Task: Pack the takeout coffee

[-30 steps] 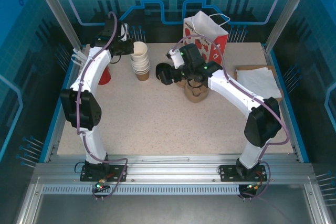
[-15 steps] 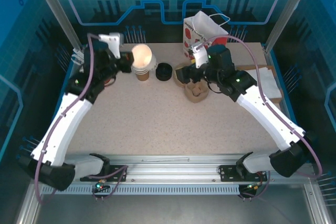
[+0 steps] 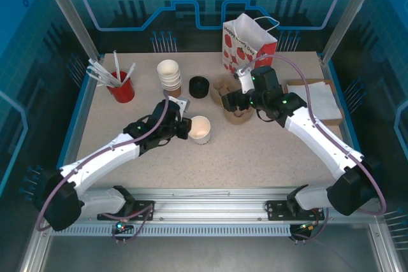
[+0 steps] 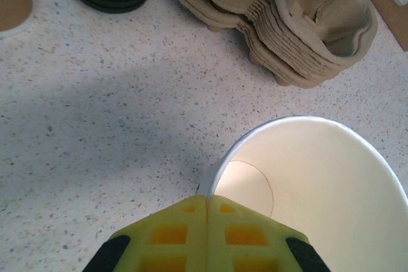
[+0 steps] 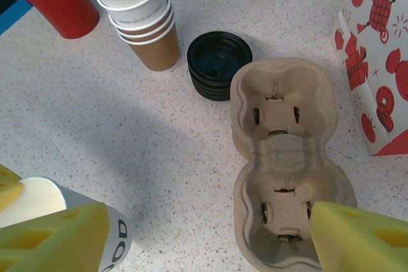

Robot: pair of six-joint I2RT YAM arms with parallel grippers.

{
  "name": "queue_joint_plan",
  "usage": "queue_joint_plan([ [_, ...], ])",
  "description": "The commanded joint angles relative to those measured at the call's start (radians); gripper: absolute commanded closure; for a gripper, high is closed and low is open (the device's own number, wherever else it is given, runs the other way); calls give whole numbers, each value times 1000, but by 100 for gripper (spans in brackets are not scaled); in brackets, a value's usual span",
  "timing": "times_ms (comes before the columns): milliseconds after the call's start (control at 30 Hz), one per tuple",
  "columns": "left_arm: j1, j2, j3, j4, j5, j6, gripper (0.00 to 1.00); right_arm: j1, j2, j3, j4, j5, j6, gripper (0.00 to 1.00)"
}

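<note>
The left pincer (image 3: 189, 130) is shut tight on the rim of a white paper cup (image 3: 200, 130). One finger is inside the cup and one is outside. The cup's top is open and it sits near the middle of the desk (image 3: 255, 157). I cannot tell if it touches the desk.

In the left wrist view, the yellow fingers (image 4: 185, 227) press together on the cup's edge (image 4: 306, 176).

The right pincer (image 3: 231, 102) is wide open and holds nothing. It hangs over a pile of brown cup trays (image 3: 240, 114), at 2 o'clock from the cup.

A pile of black lids (image 3: 199, 86) is at 12 o'clock from the cup. A stack of paper cups (image 3: 169, 76) is at 11 o'clock. A red cup with sticks (image 3: 121, 87) is at 10 o'clock. The strawberry bag (image 3: 248, 46) stands at 1 o'clock, at the far edge.
</note>
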Motion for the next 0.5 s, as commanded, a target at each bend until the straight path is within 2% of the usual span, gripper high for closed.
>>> queue_joint_plan([
  [0, -26, 37, -16, 75, -27, -23, 94, -15, 14, -13, 2, 11, 3, 16],
  [467, -64, 142, -12, 47, -70, 5, 90, -17, 24, -23, -18, 22, -5, 16],
])
